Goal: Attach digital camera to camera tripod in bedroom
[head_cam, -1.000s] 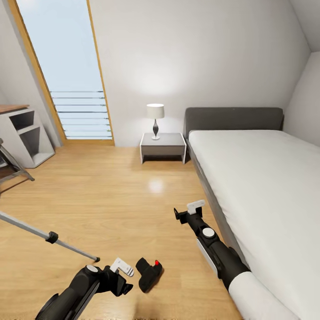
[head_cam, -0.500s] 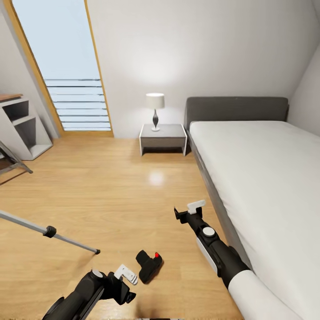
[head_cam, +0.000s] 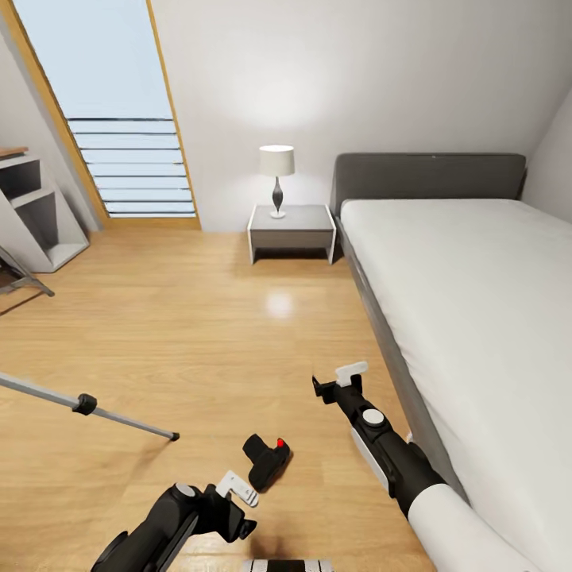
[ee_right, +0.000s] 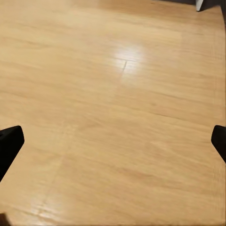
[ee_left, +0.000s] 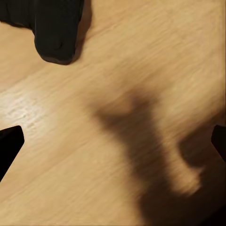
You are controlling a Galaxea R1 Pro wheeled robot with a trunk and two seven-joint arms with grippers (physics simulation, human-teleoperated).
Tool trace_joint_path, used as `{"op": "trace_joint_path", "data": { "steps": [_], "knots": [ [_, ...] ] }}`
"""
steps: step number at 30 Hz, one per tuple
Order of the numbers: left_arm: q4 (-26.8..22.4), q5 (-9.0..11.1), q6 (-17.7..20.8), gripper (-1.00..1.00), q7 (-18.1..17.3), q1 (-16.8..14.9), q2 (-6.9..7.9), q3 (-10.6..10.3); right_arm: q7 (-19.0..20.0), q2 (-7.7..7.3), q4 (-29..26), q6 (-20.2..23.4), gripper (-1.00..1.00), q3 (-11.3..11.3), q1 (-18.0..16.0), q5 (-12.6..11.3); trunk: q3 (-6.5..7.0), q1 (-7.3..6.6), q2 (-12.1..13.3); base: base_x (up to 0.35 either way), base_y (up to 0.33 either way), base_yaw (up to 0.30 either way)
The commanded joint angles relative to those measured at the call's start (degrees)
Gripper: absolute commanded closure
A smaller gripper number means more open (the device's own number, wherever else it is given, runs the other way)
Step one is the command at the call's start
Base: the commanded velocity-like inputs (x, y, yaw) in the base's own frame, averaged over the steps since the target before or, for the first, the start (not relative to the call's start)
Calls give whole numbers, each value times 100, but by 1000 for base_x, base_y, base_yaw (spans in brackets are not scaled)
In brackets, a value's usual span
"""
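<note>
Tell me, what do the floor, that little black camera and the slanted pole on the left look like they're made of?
The floor looks like light varnished wood planks: grain, seams and a glossy reflection show. The digital camera seems matte black plastic with a red button, though the render leaves that open. The camera tripod leg looks like silver-grey metal tubing with a black joint and foot, probably plastic or rubber.

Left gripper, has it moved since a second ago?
Yes. The left gripper has pulled back toward the robot, from beside the digital camera to just short of it.

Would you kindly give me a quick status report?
Both end effectors open, empty. Digital camera on floor beside left end effector. Tripod leg nearby. Nothing between.
</note>
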Motion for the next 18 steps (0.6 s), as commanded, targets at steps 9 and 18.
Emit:
{"op": "trace_joint_path", "data": {
  "steps": [9, 18],
  "knots": [
    [-257, -5, 13, -100, -10, -4, -49, 1, -13, -2, 3, 17, -100, 14, -4, -41, -205, 22, -14, 0, 0, 0],
    [-484, -4, 20, -100, -18, -4, -45, 1, -13, 0, 4, 17, -100, 14, -3, -41, -404, 45, -26, 0, 0, 0]
  ]
}}
